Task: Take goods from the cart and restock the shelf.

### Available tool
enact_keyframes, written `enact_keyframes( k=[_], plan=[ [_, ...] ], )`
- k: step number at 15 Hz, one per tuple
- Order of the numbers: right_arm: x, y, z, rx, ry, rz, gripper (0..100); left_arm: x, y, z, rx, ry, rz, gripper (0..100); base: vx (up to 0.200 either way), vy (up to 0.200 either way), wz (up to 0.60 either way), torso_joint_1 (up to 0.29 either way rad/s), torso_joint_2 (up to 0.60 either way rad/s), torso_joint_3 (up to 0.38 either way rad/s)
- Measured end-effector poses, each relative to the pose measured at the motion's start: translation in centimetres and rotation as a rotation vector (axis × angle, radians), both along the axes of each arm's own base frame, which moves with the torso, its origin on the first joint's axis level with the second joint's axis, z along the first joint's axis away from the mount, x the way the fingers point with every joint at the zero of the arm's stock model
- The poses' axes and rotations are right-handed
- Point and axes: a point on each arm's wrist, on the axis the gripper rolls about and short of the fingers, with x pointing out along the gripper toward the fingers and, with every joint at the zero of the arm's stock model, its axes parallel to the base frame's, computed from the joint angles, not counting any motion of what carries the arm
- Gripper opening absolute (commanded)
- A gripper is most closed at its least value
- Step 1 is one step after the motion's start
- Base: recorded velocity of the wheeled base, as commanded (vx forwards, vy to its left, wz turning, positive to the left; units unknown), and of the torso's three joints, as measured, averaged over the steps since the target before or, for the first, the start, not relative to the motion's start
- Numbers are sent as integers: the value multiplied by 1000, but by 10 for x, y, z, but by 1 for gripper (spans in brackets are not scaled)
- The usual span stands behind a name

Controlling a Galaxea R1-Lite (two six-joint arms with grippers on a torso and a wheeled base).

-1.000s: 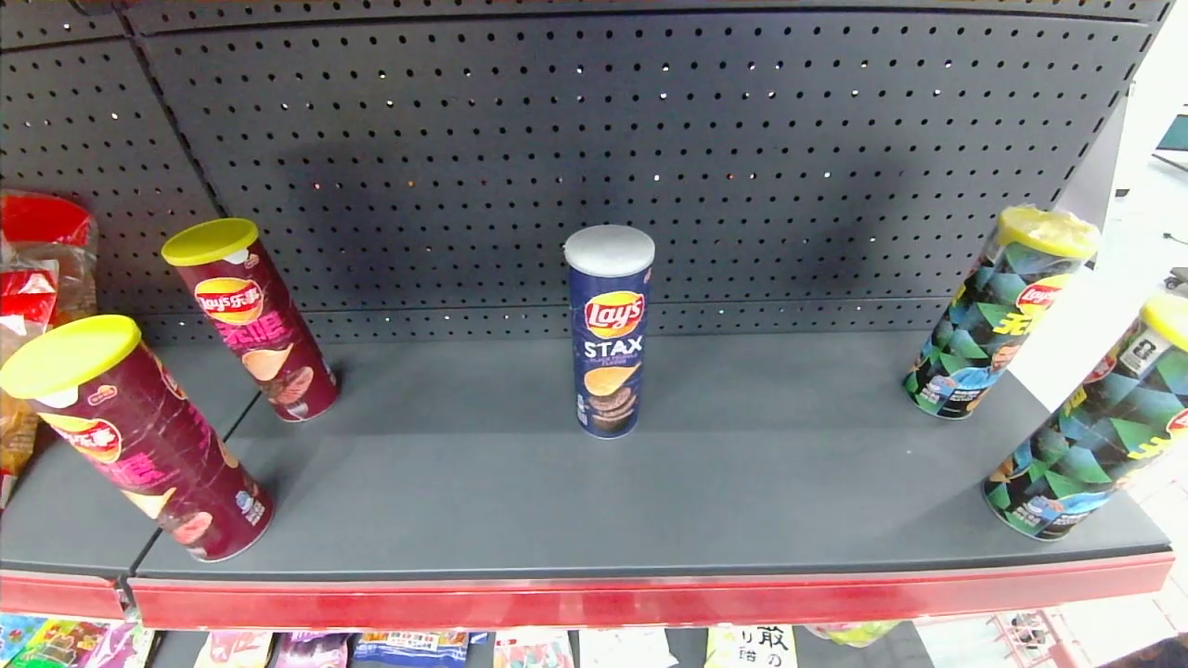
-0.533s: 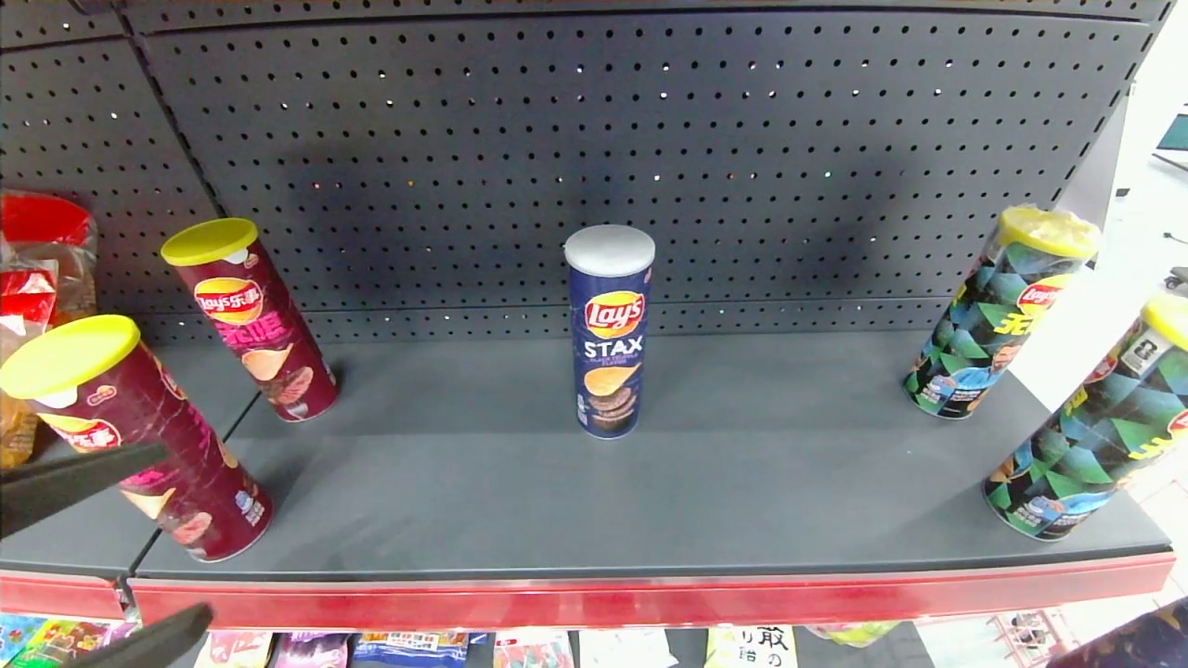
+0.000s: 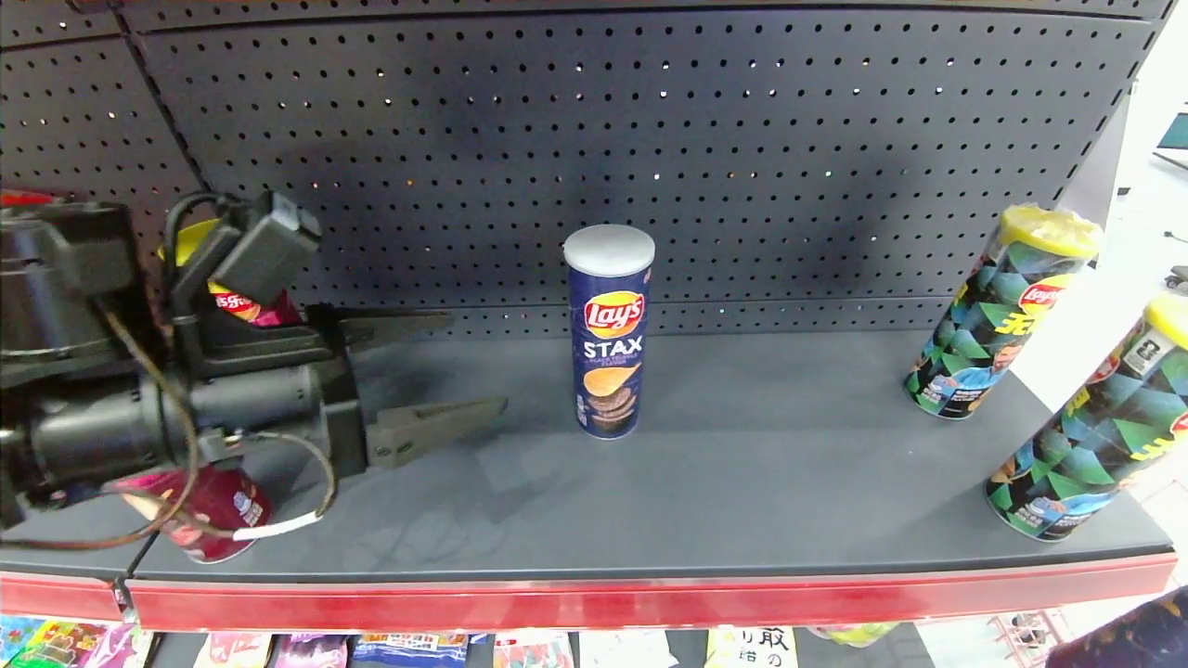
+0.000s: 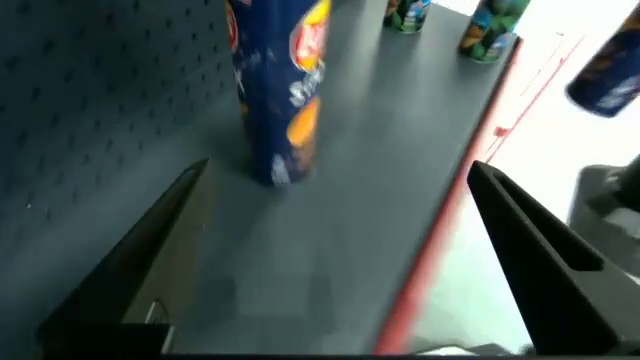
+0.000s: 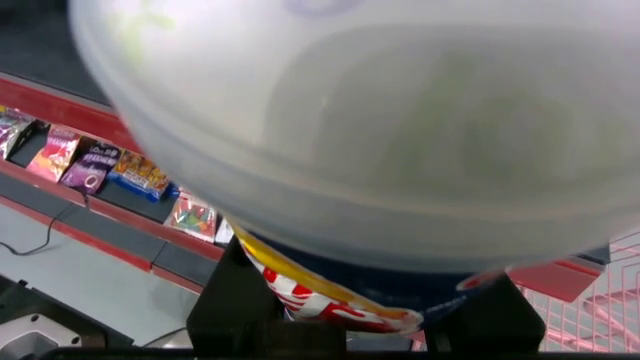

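The left end effector (image 3: 475, 362) is hanging low over the shelf (image 3: 742, 482), its jaws spread wide and gripping nothing. It is pointing at the blue can (image 3: 608, 343), which is standing upright mid-shelf, near but not touching it. It is probably lining up to nudge or steady that can so a neighbour fits beside it. The right end effector (image 5: 360, 310) is clamping the held can (image 5: 340, 150) by its body, lid facing the wrist camera. It is out in front of the shelving, with packets (image 5: 140, 175) on a lower tier showing beneath. Gripping the body is likely leaving the base free for standing it down. Red cans (image 3: 209, 506) are sitting behind the left arm and patterned cans (image 3: 998, 315) are occupying the right end, leaving the middle open for restocking.
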Motion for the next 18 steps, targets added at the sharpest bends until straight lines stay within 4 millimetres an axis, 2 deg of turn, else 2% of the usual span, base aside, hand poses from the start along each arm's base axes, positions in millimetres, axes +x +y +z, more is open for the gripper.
enact_keyframes(
  k=[2, 5, 11, 18],
  plan=[
    [-1, 0, 3, 3, -9, 0, 0, 30, -19, 0, 8, -19, -25, 100, 0, 0, 0, 0, 0, 0],
    [-1, 0, 4, 4, -15, -3, 0, 59, -39, -8, 18, -8, -45, 100, 0, 0, 0, 0, 0, 0],
    [-1, 0, 4, 3, -9, -4, 0, 88, -58, -24, 40, 12, -33, 100, 0, 0, 0, 0, 0, 0],
    [-1, 0, 2, 2, -4, -4, 0, 115, -89, -18, 14, -35, -73, 100, 0, 0, 0, 0, 0, 0]
  ],
)
